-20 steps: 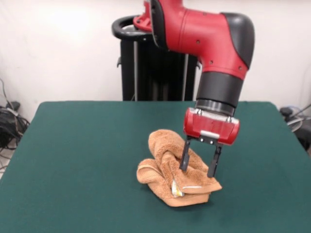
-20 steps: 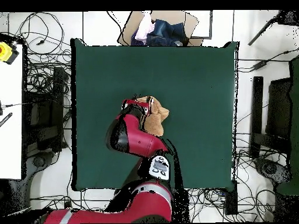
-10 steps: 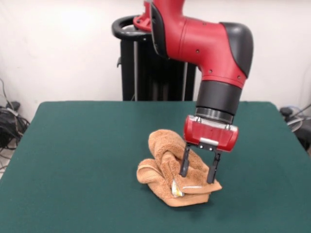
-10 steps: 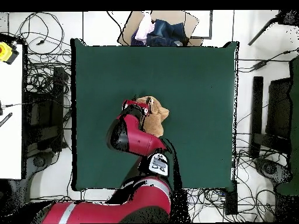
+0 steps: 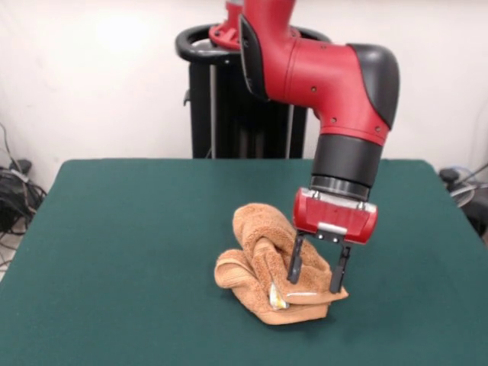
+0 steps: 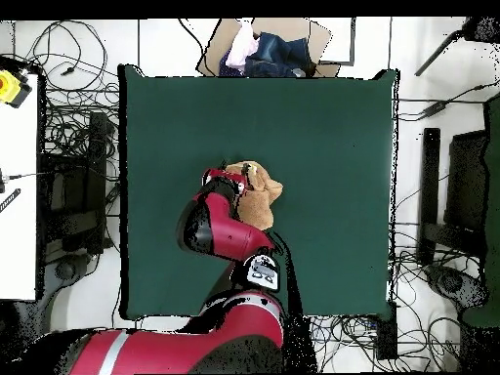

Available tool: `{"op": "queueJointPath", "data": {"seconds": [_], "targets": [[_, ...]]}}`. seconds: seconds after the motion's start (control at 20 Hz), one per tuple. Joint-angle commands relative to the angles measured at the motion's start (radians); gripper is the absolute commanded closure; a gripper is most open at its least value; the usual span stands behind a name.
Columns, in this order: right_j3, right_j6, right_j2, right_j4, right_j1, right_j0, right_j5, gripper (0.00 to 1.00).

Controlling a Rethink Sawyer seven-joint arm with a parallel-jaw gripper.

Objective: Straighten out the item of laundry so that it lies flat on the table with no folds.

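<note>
The item of laundry, an orange-tan terry towel, lies bunched and folded over itself near the middle of the green table. A small white label shows at its near edge. My gripper is open, its two black fingers pointing down onto the towel's right front corner, tips close to the cloth. In the overhead view the towel shows just above the red arm, which hides part of it; the gripper itself shows at the arm's end there.
A black stand rises behind the table's far edge. In the overhead view a cardboard box with clothes sits past the table's top edge, with cables and equipment along both sides.
The gripper has dropped lower with its open fingers still over the towel's right front corner. The towel has not changed shape.
</note>
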Motion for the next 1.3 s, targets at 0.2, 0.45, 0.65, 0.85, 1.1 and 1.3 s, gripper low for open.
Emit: {"op": "queueJointPath", "data": {"seconds": [0.2, 0.45, 0.65, 0.85, 1.1, 1.3], "targets": [[-0.076, 0.310, 0.142, 0.044, 0.041, -0.001, -0.062, 0.00], [-0.077, 0.330, 0.176, 0.008, 0.053, -0.027, -0.068, 0.00], [-0.067, 0.342, 0.205, -0.011, 0.054, -0.047, -0.079, 0.00], [-0.051, 0.334, 0.213, -0.016, 0.039, -0.056, -0.086, 0.00], [-0.040, 0.311, 0.215, -0.010, 0.031, -0.061, -0.064, 0.00], [-0.020, 0.272, 0.177, 0.054, 0.018, -0.026, -0.009, 0.00]]}}
